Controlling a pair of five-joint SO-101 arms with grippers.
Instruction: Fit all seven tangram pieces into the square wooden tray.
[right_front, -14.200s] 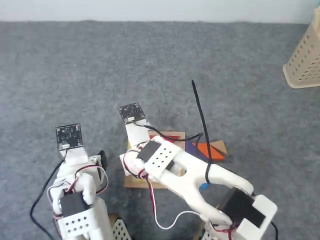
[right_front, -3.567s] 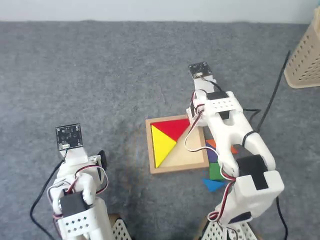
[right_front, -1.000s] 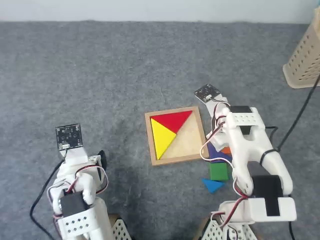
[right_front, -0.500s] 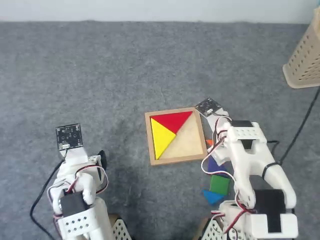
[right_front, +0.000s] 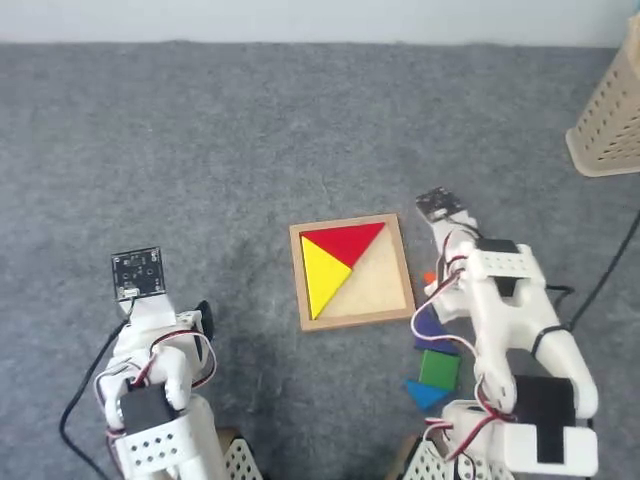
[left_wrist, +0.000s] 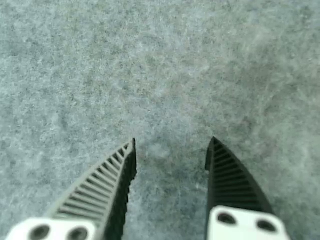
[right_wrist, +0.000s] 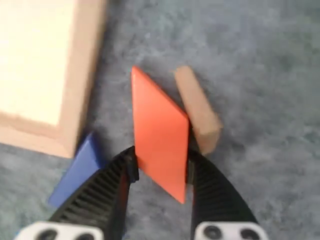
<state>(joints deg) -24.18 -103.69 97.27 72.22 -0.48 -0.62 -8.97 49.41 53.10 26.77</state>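
a grey, felt-like covering (right_front: 200, 130) spreads across the whole desk. a beige slotted basket (right_front: 612, 120) stands at the upper right edge, and a pale wall strip (right_front: 300, 20) runs along the top.

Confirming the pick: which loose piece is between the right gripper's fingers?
The orange parallelogram, flanked by the right gripper; the blue piece and tan block lie outside its fingers.

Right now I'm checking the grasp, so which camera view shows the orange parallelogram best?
The right wrist view: the orange parallelogram shows its face clearly between the right gripper fingers. In the high view the right arm hides all but a sliver of it. The left wrist view faces grey carpet.
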